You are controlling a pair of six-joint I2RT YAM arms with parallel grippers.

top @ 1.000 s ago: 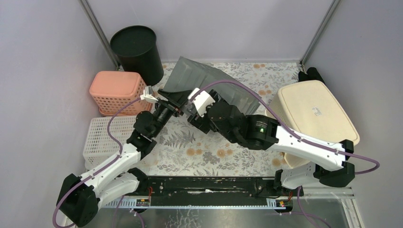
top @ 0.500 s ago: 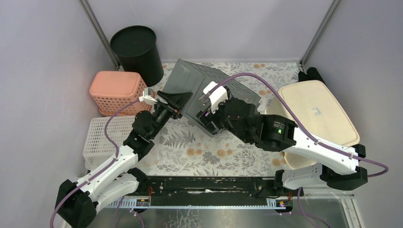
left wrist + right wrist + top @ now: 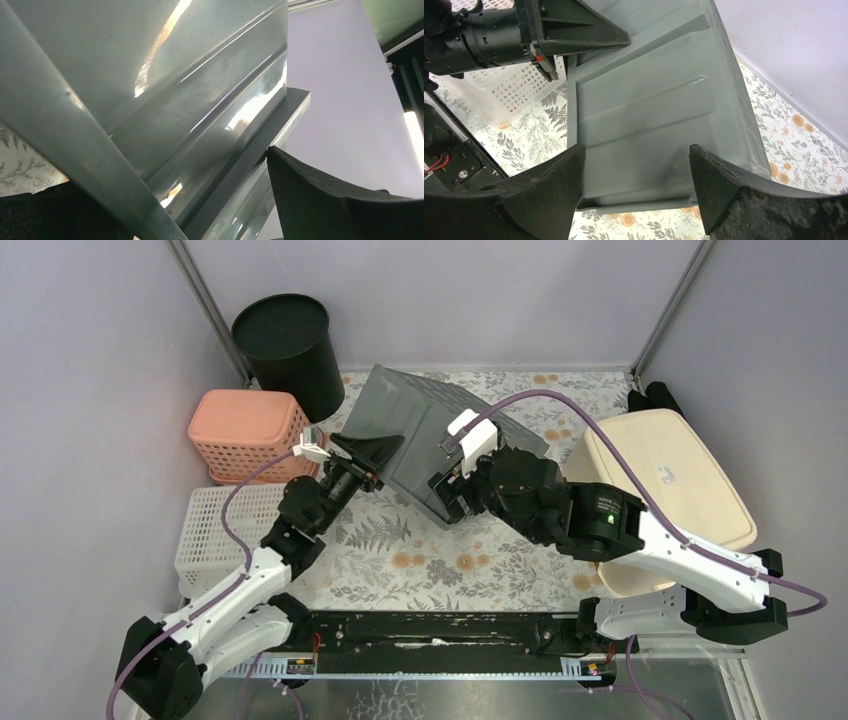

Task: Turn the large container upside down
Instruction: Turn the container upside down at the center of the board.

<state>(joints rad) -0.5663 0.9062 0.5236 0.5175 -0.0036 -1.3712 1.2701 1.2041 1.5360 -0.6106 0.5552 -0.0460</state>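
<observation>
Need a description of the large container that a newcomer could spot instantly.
On the floral table, look midway toward the back wall. The grey bin there is rectangular, solid-walled and tilted. Only it is grey: the peach basket and white basket sit on the left, the bucket is black, and the tub on the right is cream.

The big grey container (image 3: 649,115) looks like smooth, shiny plastic — light gleams off its ridges. My right fingers (image 3: 539,195) are black and dull, a bit grainy — and the flowery table cover (image 3: 440,565) looks flat, not shiny.
</observation>
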